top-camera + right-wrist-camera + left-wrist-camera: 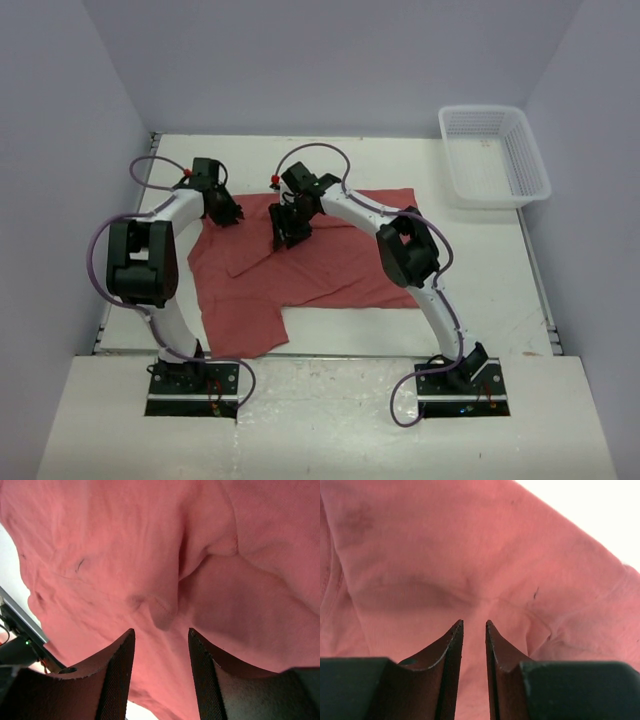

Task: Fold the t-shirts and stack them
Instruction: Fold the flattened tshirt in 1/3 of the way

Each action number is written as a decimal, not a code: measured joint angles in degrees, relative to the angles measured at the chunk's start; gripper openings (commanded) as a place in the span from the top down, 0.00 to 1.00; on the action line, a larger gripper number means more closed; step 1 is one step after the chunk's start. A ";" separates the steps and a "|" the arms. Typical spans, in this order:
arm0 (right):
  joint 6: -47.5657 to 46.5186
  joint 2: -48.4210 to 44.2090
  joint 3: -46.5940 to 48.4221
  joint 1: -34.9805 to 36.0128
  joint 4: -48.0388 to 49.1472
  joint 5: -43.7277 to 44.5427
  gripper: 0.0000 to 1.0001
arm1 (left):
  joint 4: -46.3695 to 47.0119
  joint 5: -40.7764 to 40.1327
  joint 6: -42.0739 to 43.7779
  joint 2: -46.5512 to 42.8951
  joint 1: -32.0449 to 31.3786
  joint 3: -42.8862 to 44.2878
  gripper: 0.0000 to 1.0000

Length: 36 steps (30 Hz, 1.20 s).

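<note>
Shirt (320, 260): spread flat over the middle of the table (490, 270), one flap nearing the near edge; not yet folded.
Left gripper (224, 212): part shut above the shirt near its far left corner, with no cloth between the fingertips (457, 630). Judged purpose: anchor a corner for the fold.
Right gripper (288, 232): well in from the shirt's far edge, jaws half apart with a cloth ridge between them; grip cannot be told (the ridge may merely lie there).
Placement: only the left is near the far edge; the right is further in over the shirt.
Basket (495, 155): far right corner, apart from the shirt.
Surface: white, matte.
Room: pale walls (330, 60) on three sides.
</note>
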 measured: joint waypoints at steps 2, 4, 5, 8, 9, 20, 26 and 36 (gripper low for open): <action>0.07 1.01 0.94 -0.07 -0.02 -0.07 0.52 | 0.15 0.02 0.07 1.36 0.31 1.27 0.74; 0.31 1.88 1.73 -0.17 -0.02 -0.28 0.54 | 0.20 -0.02 0.44 2.25 0.83 2.16 0.74; 0.42 2.27 2.05 -0.20 -0.02 -0.46 0.55 | 0.20 -0.04 0.81 2.60 1.16 2.51 0.74; 0.87 3.32 2.86 -0.26 -0.02 -1.27 0.62 | 0.17 -0.31 1.31 3.34 2.21 3.43 0.73; 1.03 3.50 2.91 -0.26 0.02 -1.44 0.65 | 0.17 -0.42 1.36 3.65 2.49 3.76 0.74; 2.03 4.28 4.02 -0.31 -0.09 -1.55 1.00 | 0.42 0.44 2.36 9.97 5.18 7.58 0.74; 2.19 4.28 4.13 -0.31 -0.37 -1.38 1.00 | -0.02 0.94 2.36 11.15 5.73 8.92 0.74; 2.08 -0.39 -1.81 -0.31 0.00 0.57 0.93 | -0.13 3.17 2.36 12.02 7.37 9.70 0.74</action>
